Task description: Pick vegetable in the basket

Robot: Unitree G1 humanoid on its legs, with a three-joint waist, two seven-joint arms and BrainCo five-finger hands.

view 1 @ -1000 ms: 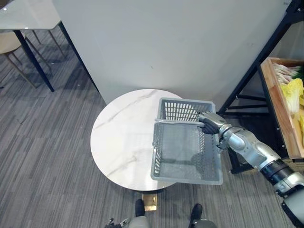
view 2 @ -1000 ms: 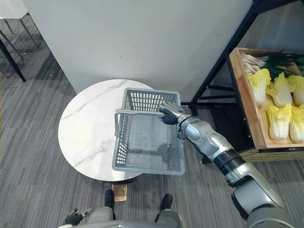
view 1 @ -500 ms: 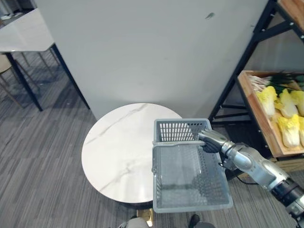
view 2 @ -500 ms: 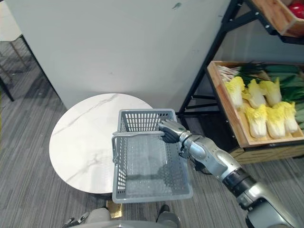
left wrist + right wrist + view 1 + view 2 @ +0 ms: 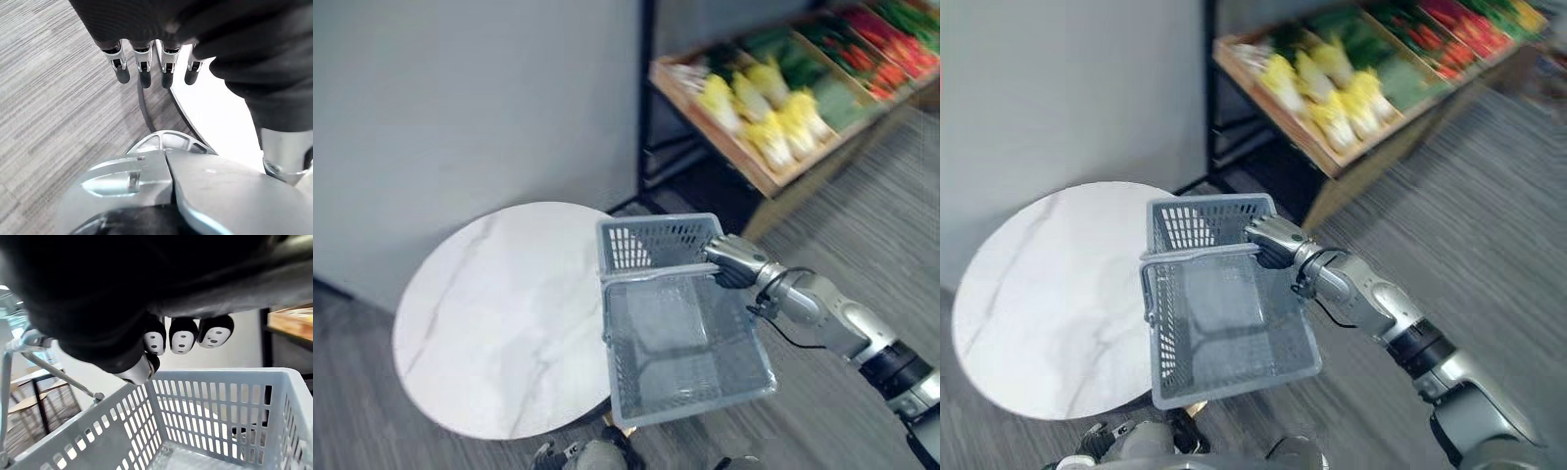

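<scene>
Closest in, the left hand (image 5: 142,71) hangs low over the grey carpet floor (image 5: 49,103), just beside the curved edge of the counter. Its fingers are straight and loose, with nothing in them.

Then the grey plastic basket (image 5: 651,243). It sits at the near right edge of the round white marble counter (image 5: 499,313), with most of it sticking out past the rim over the floor. It looks a bit tilted, and honestly I can't tell if its bottom touches the counter or not. The right hand (image 5: 732,262) has its fingers curled round the right end of the basket handle (image 5: 656,275), which is swung up across the basket's far half. The right wrist view backs that up, with fingertips tucked under and mesh walls right below them.

The vegetables are well apart from the basket, way back on the right. A slanted wooden tray (image 5: 1278,117) on a black shelf frame (image 5: 646,98) holds a bunch of yellow napa cabbages (image 5: 773,122). Dark leafy greens (image 5: 793,64) lie beside those, and something red (image 5: 891,44) sits further along, too blurry to name.
</scene>
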